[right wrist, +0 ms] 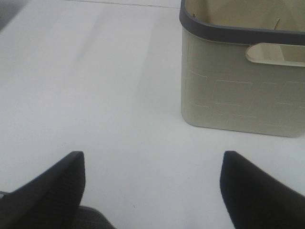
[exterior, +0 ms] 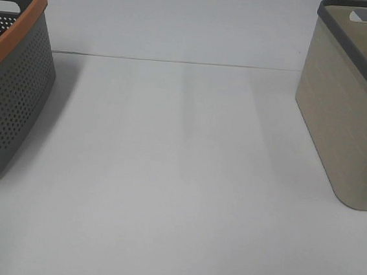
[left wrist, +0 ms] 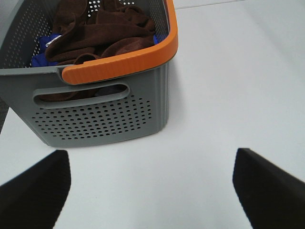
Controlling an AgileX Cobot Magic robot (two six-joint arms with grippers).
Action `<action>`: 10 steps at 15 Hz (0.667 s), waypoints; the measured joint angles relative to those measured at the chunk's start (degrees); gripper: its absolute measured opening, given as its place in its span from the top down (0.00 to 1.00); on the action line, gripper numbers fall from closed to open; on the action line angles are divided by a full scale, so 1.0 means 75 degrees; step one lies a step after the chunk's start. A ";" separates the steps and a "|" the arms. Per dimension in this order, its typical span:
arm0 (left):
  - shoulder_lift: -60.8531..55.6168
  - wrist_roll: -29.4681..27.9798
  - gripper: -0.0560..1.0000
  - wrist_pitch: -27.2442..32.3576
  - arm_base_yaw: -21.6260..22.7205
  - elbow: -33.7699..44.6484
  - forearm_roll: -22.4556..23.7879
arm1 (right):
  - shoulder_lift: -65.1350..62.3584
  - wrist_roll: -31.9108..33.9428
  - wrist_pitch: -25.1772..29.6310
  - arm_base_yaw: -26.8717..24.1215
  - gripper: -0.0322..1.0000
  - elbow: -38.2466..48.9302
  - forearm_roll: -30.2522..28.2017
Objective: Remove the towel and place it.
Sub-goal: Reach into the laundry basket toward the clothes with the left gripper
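Observation:
The dark brown towel lies crumpled inside a grey perforated basket with an orange rim, seen in the left wrist view. My left gripper hovers above the white table short of that basket, open, with nothing between its black fingers. My right gripper is open too and holds nothing, standing short of a beige basket with a dark grey rim. In the exterior high view the grey basket is at the left edge and the beige basket at the right; neither gripper shows there.
A blue cloth lies under the towel in the grey basket. The white table stretches between the two baskets, with a seam running across it toward the back.

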 joint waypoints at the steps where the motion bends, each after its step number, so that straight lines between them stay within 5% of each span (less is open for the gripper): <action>1: 0.0000 0.0000 0.12 0.0000 0.0000 0.0000 0.0000 | 0.0000 0.0000 0.0000 0.0000 0.25 0.0000 0.0000; 8: 0.0069 -0.0069 0.12 -0.0061 0.0000 -0.0053 -0.0015 | 0.0000 0.0000 0.0000 0.0000 0.25 0.0000 0.0000; 10: 0.0573 -0.0168 0.12 -0.0779 0.0000 -0.0275 -0.0015 | 0.0000 0.0000 0.0000 0.0000 0.25 0.0000 0.0000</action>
